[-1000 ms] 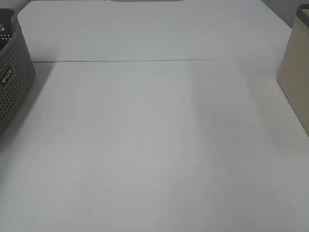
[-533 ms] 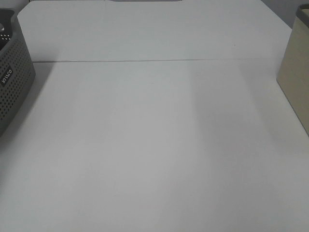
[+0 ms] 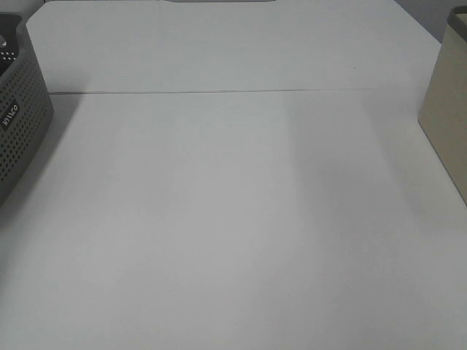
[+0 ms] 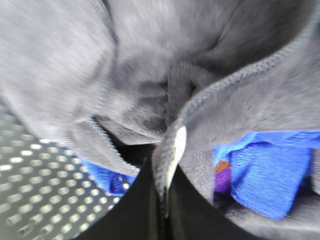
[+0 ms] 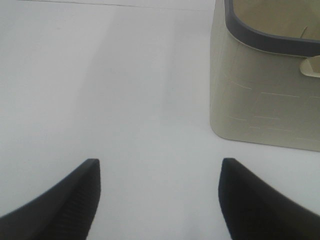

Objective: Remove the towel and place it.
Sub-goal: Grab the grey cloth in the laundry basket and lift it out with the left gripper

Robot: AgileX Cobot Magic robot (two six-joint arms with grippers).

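Observation:
The towel [image 4: 165, 60], grey-charcoal terry with a stitched hem, fills the left wrist view, bunched inside the perforated grey basket [image 4: 30, 190]. My left gripper [image 4: 163, 195] is shut, its two black fingers pinching a fold of the towel that carries a small white tag [image 4: 176, 150]. My right gripper [image 5: 160, 175] is open and empty, well up over the bare white table [image 5: 100, 90], beside the beige bin [image 5: 265, 95]. Neither gripper nor the towel shows in the exterior high view.
Blue cloth [image 4: 270, 170] and a bit of purple and orange lie under the towel in the basket. The grey basket [image 3: 18, 124] stands at the table's left edge, the beige bin [image 3: 446, 124] at the right edge. A seam crosses the table [image 3: 219, 92].

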